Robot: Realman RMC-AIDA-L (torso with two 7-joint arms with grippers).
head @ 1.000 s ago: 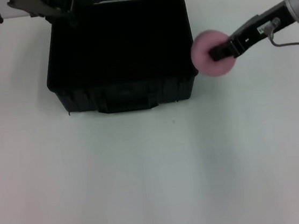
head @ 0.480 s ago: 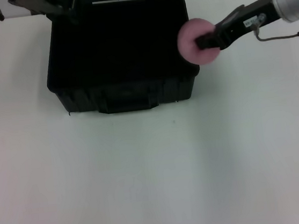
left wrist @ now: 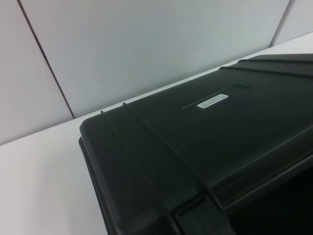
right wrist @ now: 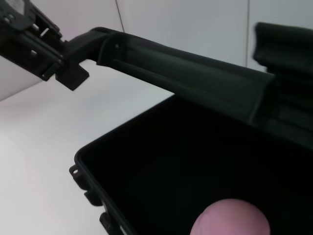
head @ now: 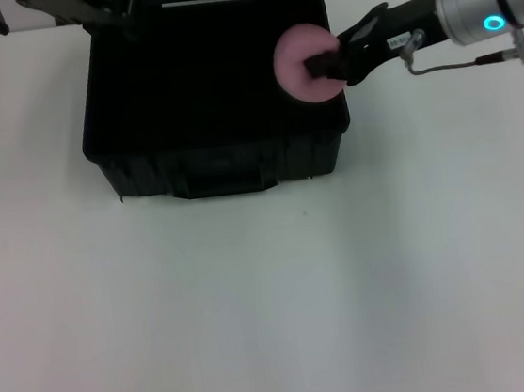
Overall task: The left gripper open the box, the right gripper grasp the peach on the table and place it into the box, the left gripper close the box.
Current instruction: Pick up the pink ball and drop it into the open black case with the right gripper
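Head view: the box (head: 208, 98) sits open at the far middle of the white table (head: 274, 299), its dark interior showing, front handle facing the robot. The right gripper (head: 323, 63) reaches in from the right on its arm with the blue ring light (head: 489, 23), fingers pinched on the peach (head: 299, 64). The peach hangs over the middle of the box's right side, just inside the rim, above the dark cavity. At the upper left, the left gripper (head: 93, 5) is at the raised lid's left edge; whether its fingers are spread or pressed together cannot be told here.

Left wrist view: a close look at the outer face of the lid (left wrist: 205, 147), ribbed and black, with the small white label (left wrist: 213, 100) on it. Table and a pale panelled wall (left wrist: 146, 49) lie behind. The arm's own fingers do not show.

Right wrist view: the peach (right wrist: 230, 218) fills the near edge, directly above the box's black interior (right wrist: 186, 161). The lid (right wrist: 195, 83) stands raised beyond it, and the left gripper (right wrist: 66, 66) meets the lid's far end.
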